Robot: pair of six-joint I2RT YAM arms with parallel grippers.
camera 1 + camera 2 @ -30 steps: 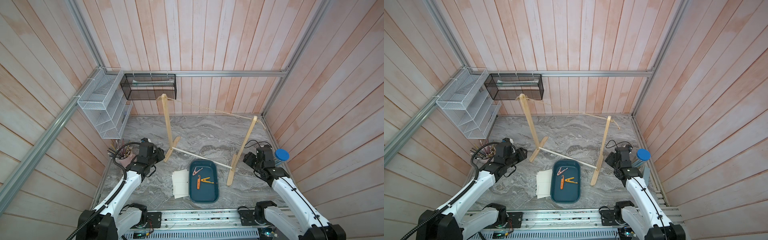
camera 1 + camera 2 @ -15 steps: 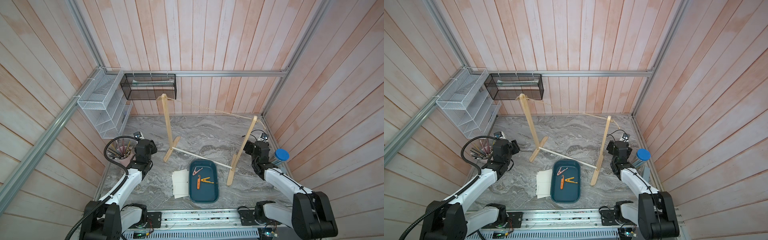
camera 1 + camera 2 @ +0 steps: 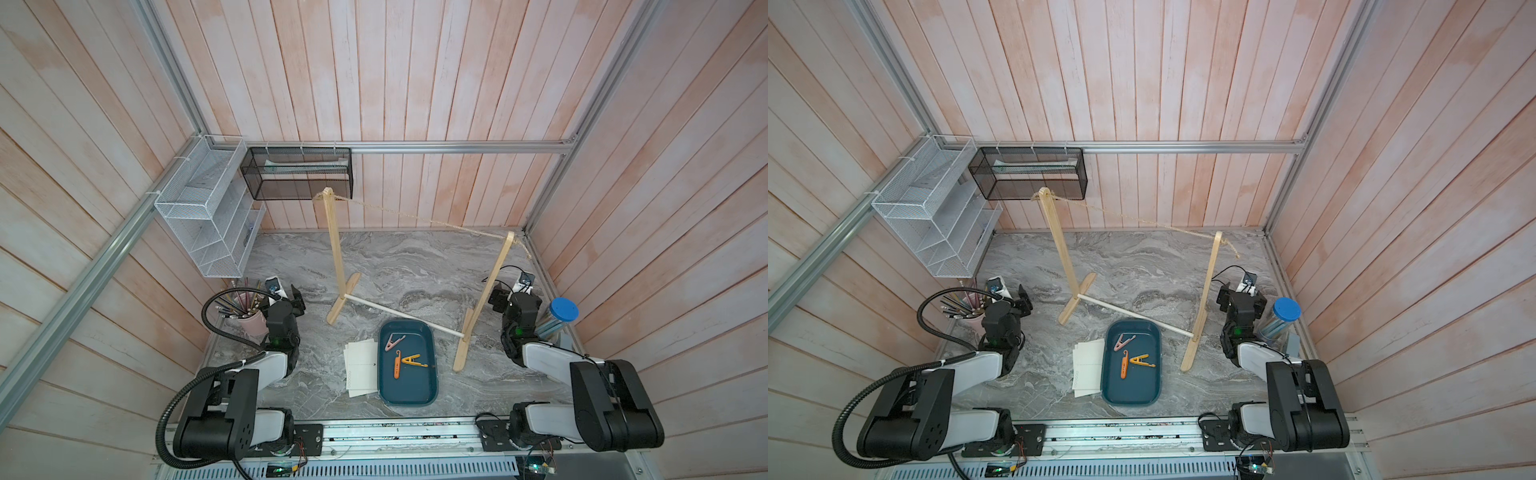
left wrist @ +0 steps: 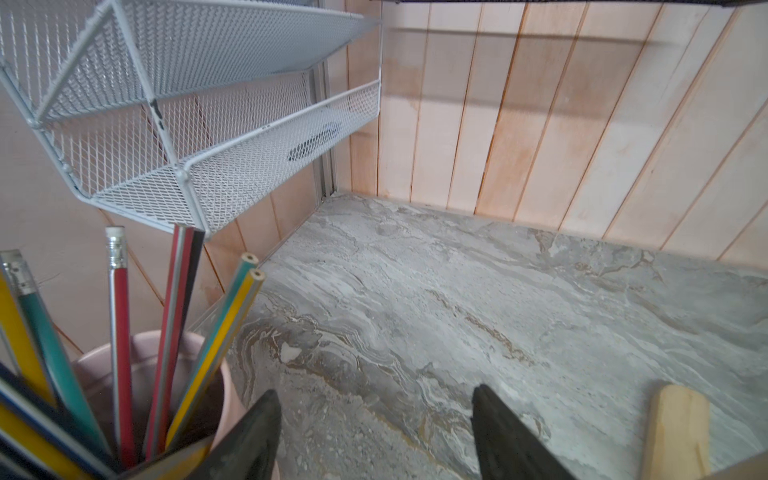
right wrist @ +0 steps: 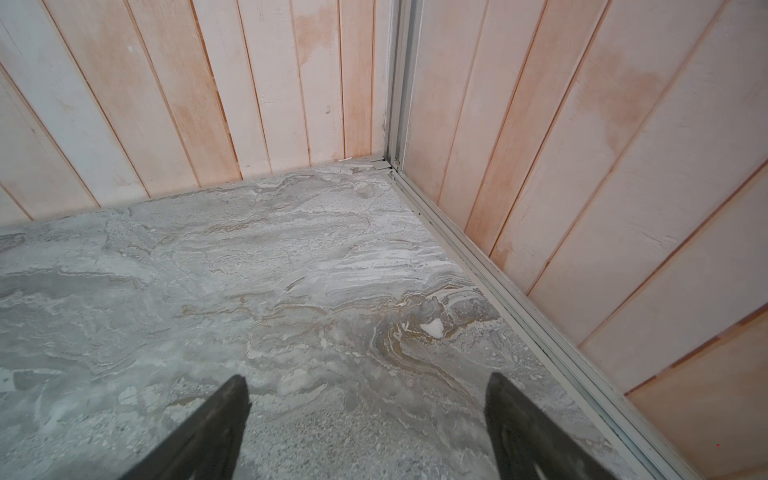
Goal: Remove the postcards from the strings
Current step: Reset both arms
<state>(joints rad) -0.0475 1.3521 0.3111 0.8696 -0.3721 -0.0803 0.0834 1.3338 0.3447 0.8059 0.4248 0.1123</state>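
Your postcards (image 3: 360,368) lie in a loose white paper stack against the left edge of the rounded teal tray (image 3: 411,388), well apart from your left gripper (image 4: 376,390) and right gripper (image 5: 366,377), both gaping wide and empty above the veined grey marble tabletop (image 5: 291,270). Beyond the tray, rough tan string (image 3: 415,218) spans two pale wooden posts (image 3: 334,241).

- The string (image 3: 415,218) ran between the tops of two posts (image 3: 336,249), which stood on the table (image 3: 415,266) with a dowel (image 3: 399,313) joining their feet
- The tray (image 3: 411,388) sat just before the dowel, three clothespins (image 3: 397,365) in it
- The postcards (image 3: 359,370) lay stacked on the table just beside the tray's left side, off the string
- A pencil cup (image 3: 253,324) stood far left, a jar (image 3: 563,309) far right
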